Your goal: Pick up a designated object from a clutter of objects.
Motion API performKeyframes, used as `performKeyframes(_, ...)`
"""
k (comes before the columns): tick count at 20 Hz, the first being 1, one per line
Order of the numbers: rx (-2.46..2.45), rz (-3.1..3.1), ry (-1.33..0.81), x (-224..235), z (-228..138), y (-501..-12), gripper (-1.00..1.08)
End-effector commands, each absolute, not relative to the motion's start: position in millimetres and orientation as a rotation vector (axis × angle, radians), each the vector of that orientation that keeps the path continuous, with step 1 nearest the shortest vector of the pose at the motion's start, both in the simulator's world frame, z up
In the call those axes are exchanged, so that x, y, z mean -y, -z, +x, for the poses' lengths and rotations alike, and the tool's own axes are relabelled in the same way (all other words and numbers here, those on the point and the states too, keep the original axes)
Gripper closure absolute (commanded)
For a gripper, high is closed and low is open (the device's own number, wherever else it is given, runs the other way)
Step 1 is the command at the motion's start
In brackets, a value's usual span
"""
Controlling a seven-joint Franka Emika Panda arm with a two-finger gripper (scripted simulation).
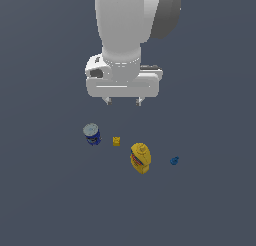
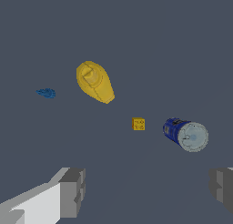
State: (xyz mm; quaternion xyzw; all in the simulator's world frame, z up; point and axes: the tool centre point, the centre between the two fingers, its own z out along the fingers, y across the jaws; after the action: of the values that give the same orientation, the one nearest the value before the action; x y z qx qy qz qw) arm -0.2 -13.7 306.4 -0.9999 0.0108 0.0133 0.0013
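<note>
While the arm hangs high above the floor, the gripper points straight down with its jaws spread wide, and nothing is between them or touching them. In the wrist view the two grey fingers stand far apart at the edges of the picture, with bare floor between them.

Below lie four small things in a loose row. The tiny blue piece sits at the exterior view's right end, near the yellow mustard bottle but apart from it. Its shape is too small to read well; it seems to have a wider base. The tiny yellow cube lies between the bottle and the blue can, which stands upright with its grey top up.
</note>
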Motion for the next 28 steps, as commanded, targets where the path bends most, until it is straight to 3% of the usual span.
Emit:
performKeyframes(1,-0.034,-3.139,-0.042,14,0,-306,-0.92)
performKeyframes(17,0.041,-3.166,-0.026,-9,5,-305,-0.92)
performKeyframes(28,0.261,-3.166,-0.022,-51,39,-263,-0.92)
